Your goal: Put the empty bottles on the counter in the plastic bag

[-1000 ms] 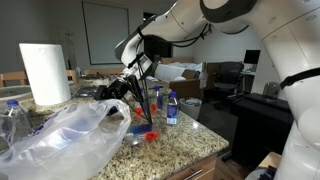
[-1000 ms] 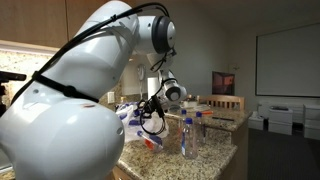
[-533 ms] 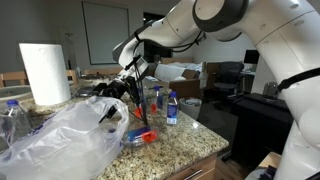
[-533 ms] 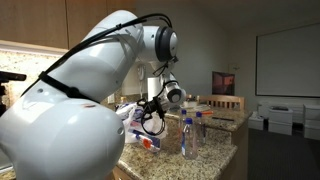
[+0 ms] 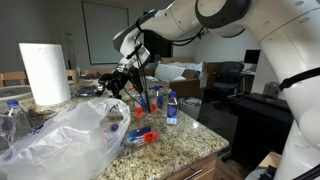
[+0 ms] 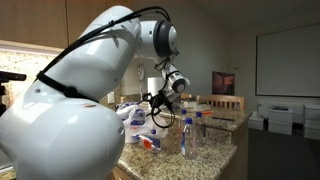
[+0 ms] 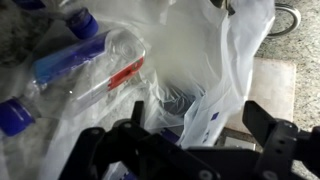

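The pincer point(image 5: 122, 86) is seen with its jaws spread wide and nothing held between them. A second ago it was partly closed and set lower, at the mouth of the plastic bag point(image 5: 60, 135). Since then it has been opened and lifted a little, so that it now hangs just above the bag's opening.

In the wrist view the crinkled film of the bag fills the space directly beneath the pincer. A red-banded bottle point(image 7: 95, 68) is found lying on its side just off to one side of the jaws, against or under the film. Whether it is wholly inside the bag cannot be told. In an exterior view what seems the same bottle point(image 5: 140, 137) lies below the pincer, at the bag's mouth on the counter point(image 5: 192, 149).

From this it is judged that one bottle has just been let go at the bag—a delivery done, or nearly done. The task is not finished: upright bottles point(image 5: 171, 108) are left standing on the counter beyond the pincer, on the side away from the bag—and well apart from it. A fresh reach towards them is likely to be called for next.
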{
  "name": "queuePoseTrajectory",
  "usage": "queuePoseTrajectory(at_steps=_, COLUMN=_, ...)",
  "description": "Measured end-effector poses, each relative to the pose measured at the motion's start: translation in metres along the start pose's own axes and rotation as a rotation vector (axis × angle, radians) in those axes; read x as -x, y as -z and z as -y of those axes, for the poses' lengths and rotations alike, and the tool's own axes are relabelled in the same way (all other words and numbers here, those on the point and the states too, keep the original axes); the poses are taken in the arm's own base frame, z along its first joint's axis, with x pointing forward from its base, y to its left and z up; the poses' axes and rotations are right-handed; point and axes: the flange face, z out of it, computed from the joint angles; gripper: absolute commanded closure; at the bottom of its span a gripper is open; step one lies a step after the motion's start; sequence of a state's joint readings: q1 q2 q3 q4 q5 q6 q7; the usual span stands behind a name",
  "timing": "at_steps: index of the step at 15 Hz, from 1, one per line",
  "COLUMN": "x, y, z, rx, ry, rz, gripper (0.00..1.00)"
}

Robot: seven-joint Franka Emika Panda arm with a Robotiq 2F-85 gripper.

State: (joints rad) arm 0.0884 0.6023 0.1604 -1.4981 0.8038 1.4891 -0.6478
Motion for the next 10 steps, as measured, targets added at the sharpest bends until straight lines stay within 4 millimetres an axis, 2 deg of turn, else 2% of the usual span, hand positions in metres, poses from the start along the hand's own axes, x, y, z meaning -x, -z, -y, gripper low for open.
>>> queuePoseTrajectory(at_steps=2, x=0.020, y=0.019, z=0.003, rx=0.062, ry=-0.018, rz=0.005, gripper=0.00)
queuePoseTrajectory(at_steps=5, x=0.064, y=0.041, z=0.006, rx=0.172, ry=-0.063, rz=0.074, gripper=0.00)
queuePoseTrajectory(at_steps=8, x=0.101, y=0.042, z=0.012, rx=0.271, ry=-0.102, rz=0.211, gripper=0.00)
queuePoseTrajectory(at_steps=10, x=0.113, y=0.033, z=0.019, rx=0.343, ry=-0.105, rz=0.297, gripper=0.00)
